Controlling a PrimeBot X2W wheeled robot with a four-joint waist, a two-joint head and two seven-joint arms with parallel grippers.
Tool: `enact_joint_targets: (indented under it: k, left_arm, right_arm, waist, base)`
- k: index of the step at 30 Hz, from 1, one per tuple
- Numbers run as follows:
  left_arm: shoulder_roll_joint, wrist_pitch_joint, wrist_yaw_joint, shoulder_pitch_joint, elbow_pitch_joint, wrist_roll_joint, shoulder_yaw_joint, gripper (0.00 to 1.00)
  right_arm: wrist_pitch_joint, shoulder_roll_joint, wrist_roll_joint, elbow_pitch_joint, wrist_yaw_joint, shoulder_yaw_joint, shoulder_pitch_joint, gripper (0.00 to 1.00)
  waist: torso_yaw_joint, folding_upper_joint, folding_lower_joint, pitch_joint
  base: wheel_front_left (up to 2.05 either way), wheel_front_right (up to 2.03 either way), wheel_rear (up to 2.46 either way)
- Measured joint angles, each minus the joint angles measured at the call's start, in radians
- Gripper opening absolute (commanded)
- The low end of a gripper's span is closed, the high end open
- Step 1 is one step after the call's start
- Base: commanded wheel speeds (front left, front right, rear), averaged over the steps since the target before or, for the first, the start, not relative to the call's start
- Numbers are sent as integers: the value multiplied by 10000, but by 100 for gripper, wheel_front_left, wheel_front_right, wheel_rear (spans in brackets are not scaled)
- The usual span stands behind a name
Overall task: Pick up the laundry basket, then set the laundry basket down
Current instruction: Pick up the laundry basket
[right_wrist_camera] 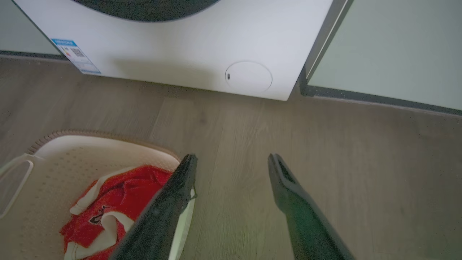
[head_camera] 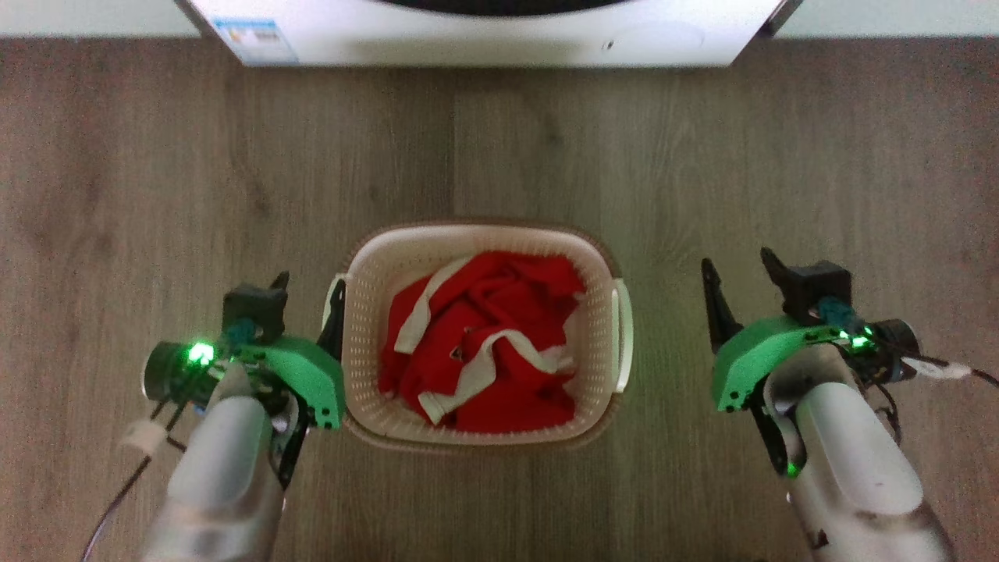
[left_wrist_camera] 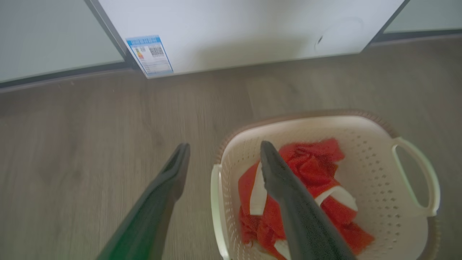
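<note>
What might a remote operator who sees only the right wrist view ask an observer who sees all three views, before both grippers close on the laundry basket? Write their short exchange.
Operator: Where is the left gripper?
Observer: The left gripper is open at the laundry basket's left side. In the left wrist view the left handle shows between its fingers.
Operator: Is my right gripper at the other handle yet?
Observer: Not yet. In the head view the right gripper is open, with a strip of bare floor between it and the right handle.
</note>
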Motion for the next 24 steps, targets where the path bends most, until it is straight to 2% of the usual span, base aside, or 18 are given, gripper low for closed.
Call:
enact_joint_targets:
  k: [14,24]
  left_arm:
    - [-50,0,-276,-2084,2917,-77,-491,100]
    - [-109,-2,-282,-2942,3513,-320,-1037,100]
  right_arm:
    - [453,-50,658,639,0,840,-791,100]
    - [882,-105,767,934,0,965,-1061,100]
  waist:
    - [306,0,1,1926]
    - [475,0,-1,2765]
  base:
    - [0,0,0]
    - [0,0,0]
